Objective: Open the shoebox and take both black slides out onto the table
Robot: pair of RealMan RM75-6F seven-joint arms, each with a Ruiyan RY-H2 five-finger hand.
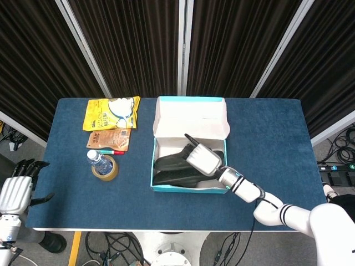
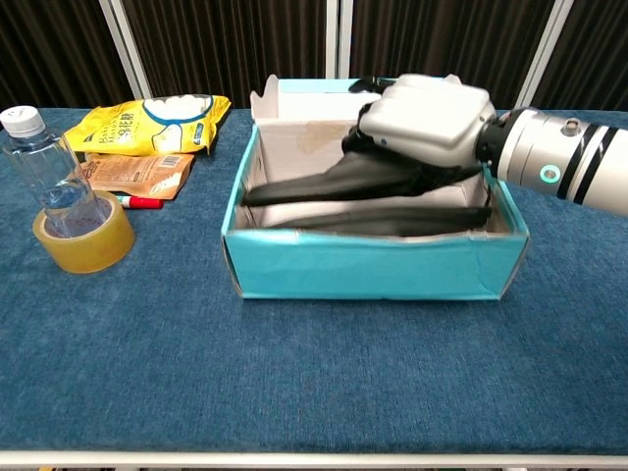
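The teal shoebox point(image 1: 188, 189) point(image 2: 373, 267) stands open mid-table, its lid point(image 1: 191, 116) folded back. My right hand point(image 1: 202, 159) point(image 2: 427, 118) reaches into the box and grips the upper black slide point(image 1: 169, 162) point(image 2: 314, 183), which is raised and tilted above the rim. The second black slide point(image 1: 173, 179) point(image 2: 392, 221) lies in front of it, along the box's front wall. My left hand point(image 1: 16, 191) hangs off the table's front left corner, fingers apart, holding nothing; the chest view does not show it.
Left of the box, a water bottle point(image 1: 99, 159) point(image 2: 44, 167) stands inside a tape roll point(image 1: 105, 169) point(image 2: 83, 240). Behind them lie a red marker point(image 1: 113, 152), a brown packet point(image 1: 110, 138) and a yellow snack bag point(image 1: 111, 112) point(image 2: 147, 123).
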